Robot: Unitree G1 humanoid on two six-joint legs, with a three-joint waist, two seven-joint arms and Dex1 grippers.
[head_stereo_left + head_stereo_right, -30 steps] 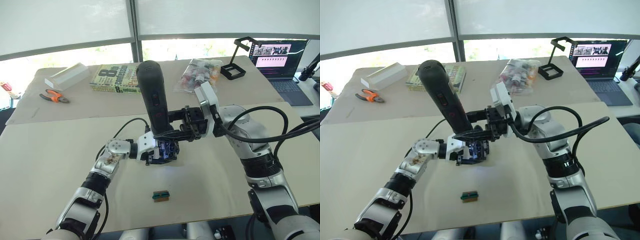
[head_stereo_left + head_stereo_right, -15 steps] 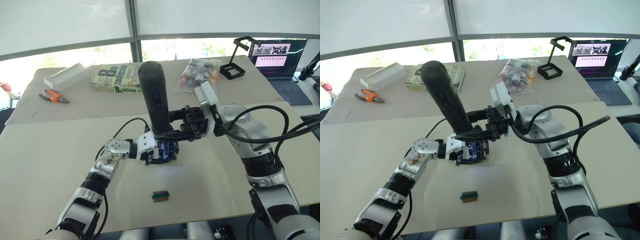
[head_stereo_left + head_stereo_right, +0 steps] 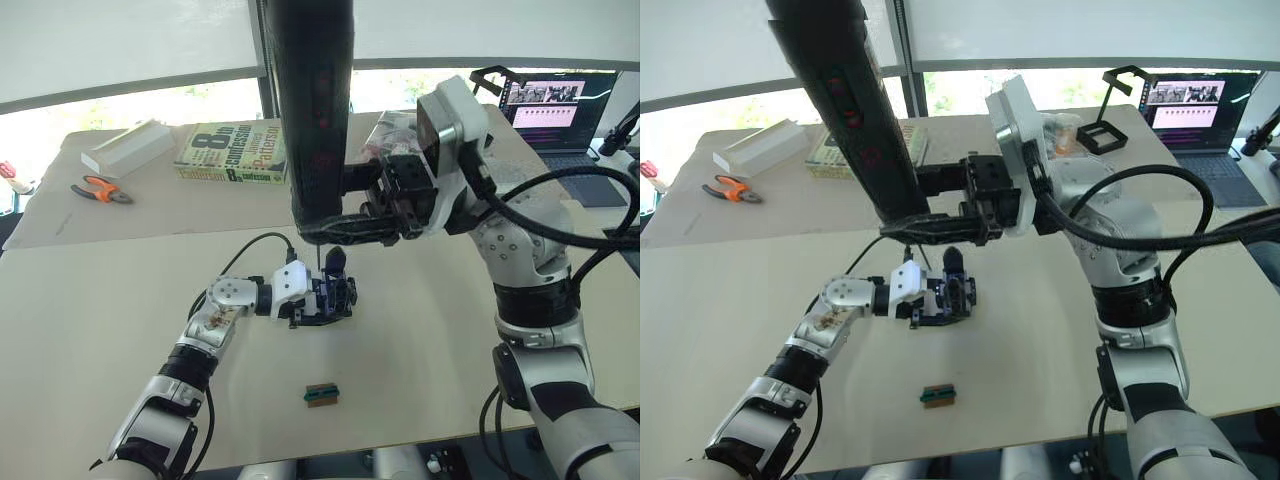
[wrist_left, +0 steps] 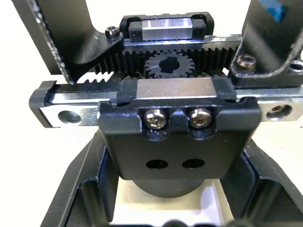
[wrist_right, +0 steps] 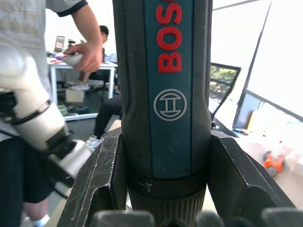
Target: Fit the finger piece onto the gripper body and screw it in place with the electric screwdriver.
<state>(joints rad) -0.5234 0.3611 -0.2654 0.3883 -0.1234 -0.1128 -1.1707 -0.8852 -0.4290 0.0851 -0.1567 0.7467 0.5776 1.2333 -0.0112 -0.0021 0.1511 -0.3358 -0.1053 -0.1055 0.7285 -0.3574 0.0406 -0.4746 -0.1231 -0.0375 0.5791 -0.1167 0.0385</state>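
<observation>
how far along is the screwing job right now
Looks done: the finger piece stands upright on the gripper body, which the left gripper holds on the table. In hand: the right gripper clamps the electric screwdriver above it. Left: whether every screw is tight cannot be told.

Head stereo pair looking forward and down over the table [image 3: 90, 290], both eyes sharing the same scene, left wrist cam jammed right up against the gripper body [image 4: 180, 113], right wrist cam close along the screwdriver [image 5: 163, 94]
</observation>
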